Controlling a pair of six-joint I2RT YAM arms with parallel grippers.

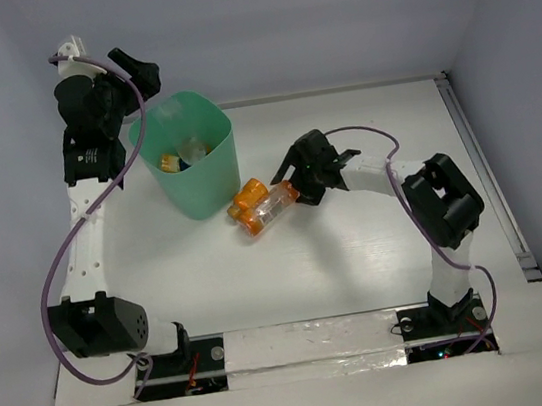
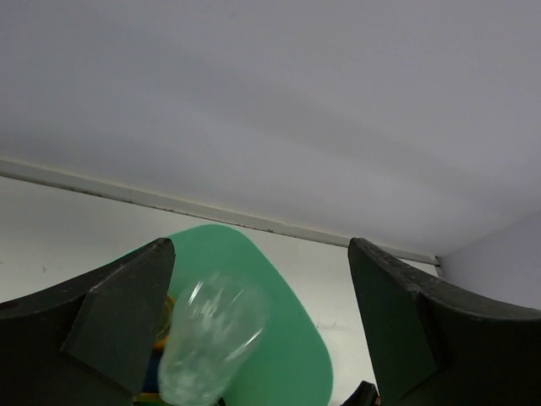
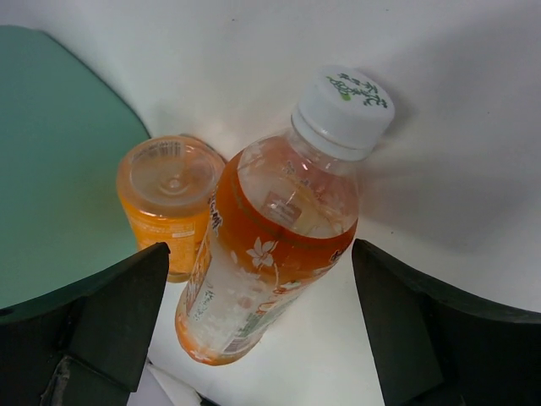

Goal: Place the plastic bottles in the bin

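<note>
The mint-green bin (image 1: 210,184) stands at the back left of the table. Inside it lie a clear bottle (image 1: 193,150) and an orange one (image 1: 169,163). My left gripper (image 1: 136,74) is open, high above the bin's far left rim. In the left wrist view a blurred clear bottle (image 2: 211,334) falls from the wide-open fingers (image 2: 127,313) into the bin (image 2: 287,338). Two bottles lie on the table right of the bin: an orange one (image 1: 247,193) and an orange-labelled, white-capped one (image 1: 268,208). My right gripper (image 1: 291,180) is open, straddling the white-capped bottle (image 3: 275,245); the orange one (image 3: 167,199) lies beside it.
The bin's wall (image 3: 59,169) is close on the left of the two lying bottles. A metal rail (image 1: 483,163) runs along the table's right edge. White walls close in behind and to the left.
</note>
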